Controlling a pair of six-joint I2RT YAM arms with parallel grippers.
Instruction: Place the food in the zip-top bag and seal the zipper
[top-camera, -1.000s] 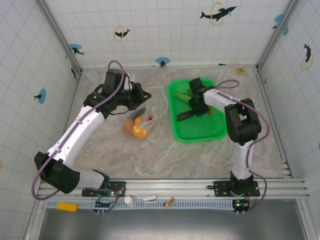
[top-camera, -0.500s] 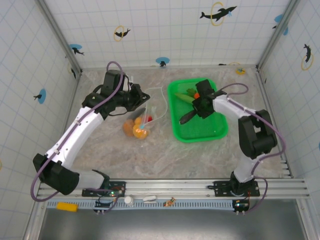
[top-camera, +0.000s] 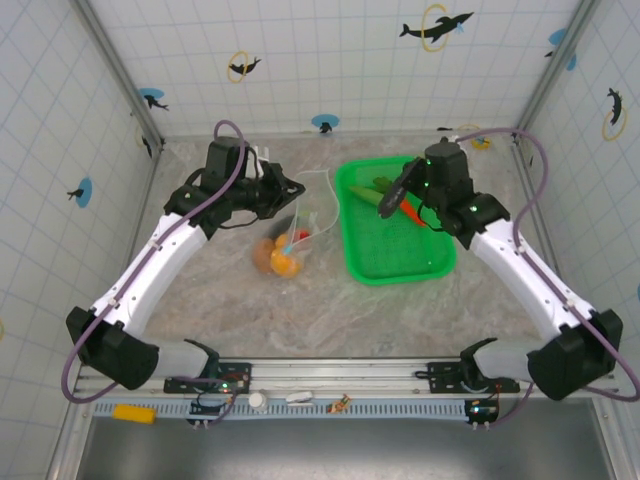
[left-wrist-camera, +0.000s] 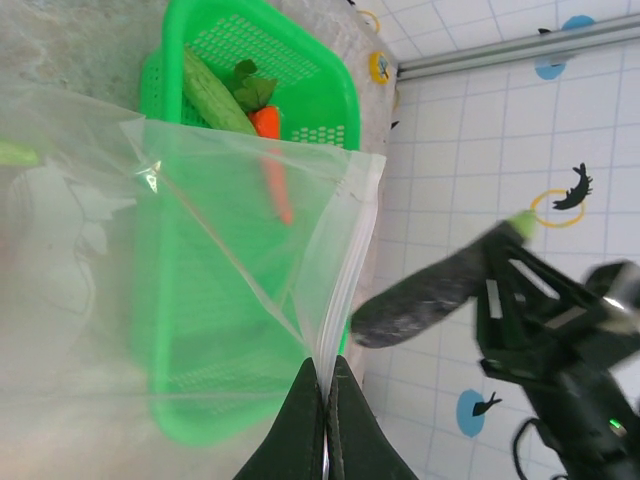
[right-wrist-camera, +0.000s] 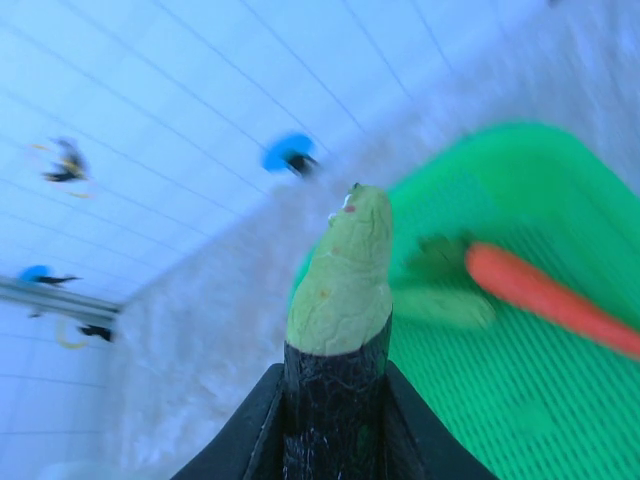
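My left gripper (left-wrist-camera: 324, 365) is shut on the mouth edge of the clear zip-top bag (left-wrist-camera: 200, 250), pinching it by the zipper strip (left-wrist-camera: 350, 250) and holding it up and open. Orange and red food (top-camera: 280, 260) lies in the bag's bottom on the table. Above the green basket (top-camera: 400, 265), my right gripper (right-wrist-camera: 335, 375) is shut on a dark purple eggplant (right-wrist-camera: 340, 300) with a pale green top. That eggplant (top-camera: 398, 190) hangs in the air just right of the bag. An orange carrot (right-wrist-camera: 540, 295) and a green cucumber (left-wrist-camera: 212, 92) lie in the basket.
The green mesh basket (left-wrist-camera: 340, 90) stands right of the bag, near the back wall. Tiled walls close the table on three sides. Bare marbled tabletop (top-camera: 330, 310) lies in front of the bag and basket.
My right arm has risen out of the basket with the eggplant, its jaws closing on it. The left gripper keeps its hold on the bag in the same place.
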